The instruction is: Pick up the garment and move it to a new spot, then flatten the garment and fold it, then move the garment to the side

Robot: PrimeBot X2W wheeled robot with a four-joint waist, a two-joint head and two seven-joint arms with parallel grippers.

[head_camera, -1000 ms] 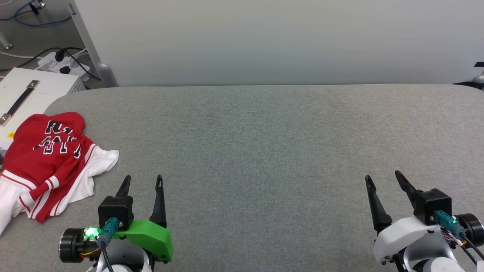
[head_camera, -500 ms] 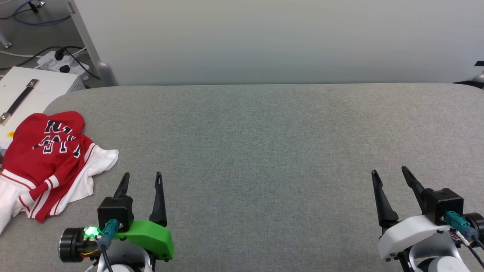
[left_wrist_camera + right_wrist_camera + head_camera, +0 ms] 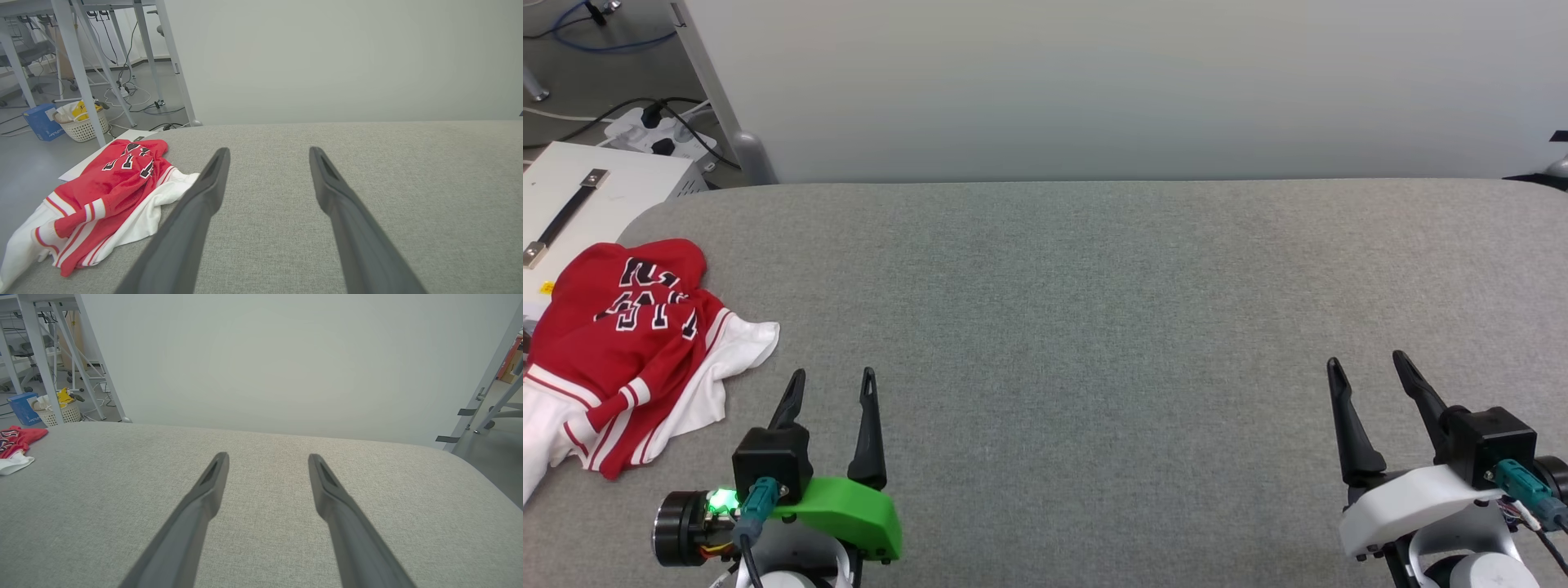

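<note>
Left gripper [image 3: 833, 374] hovers over the grey padded table [image 3: 1094, 310], fingers spread wide, holding nothing; right gripper [image 3: 1365, 359] is equally wide and empty. The garment [image 3: 621, 335] lies crumpled at the table's left edge, near the left gripper but not touching it. On the floor beyond, a white basket [image 3: 83, 127] holds something yellow

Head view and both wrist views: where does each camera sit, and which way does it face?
Head view: on the head, facing forward and down at the grey surface; left fingers and right fingers show, open.
Left wrist view: on the left wrist, facing along the left fingers.
Right wrist view: on the right wrist, along the right fingers.
Shared: all three show the crumpled garment.
</note>
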